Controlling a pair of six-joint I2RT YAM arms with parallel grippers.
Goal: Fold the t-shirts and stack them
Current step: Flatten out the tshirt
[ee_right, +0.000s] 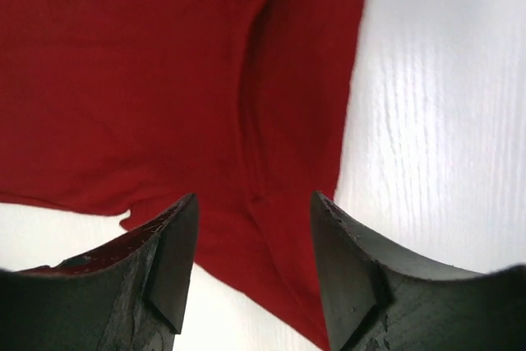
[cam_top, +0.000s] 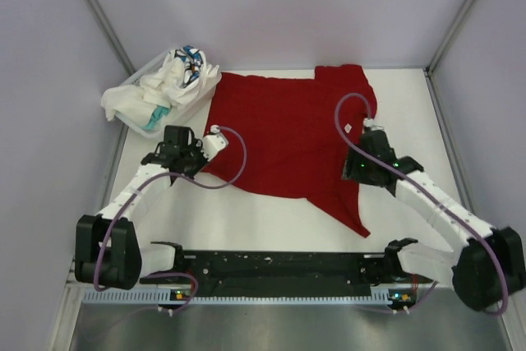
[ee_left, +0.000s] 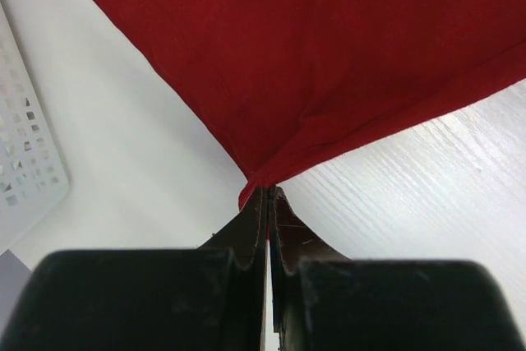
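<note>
While our left gripper (ee_left: 268, 195) clamps a corner of the red t-shirt (cam_top: 288, 129) | our right gripper (ee_right: 255, 200) hovers above it, jaws apart.

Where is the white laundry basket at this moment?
In the top view the white basket stands at the far left corner of the table, just left of the red t-shirt, with white clothes heaped in it.
</note>
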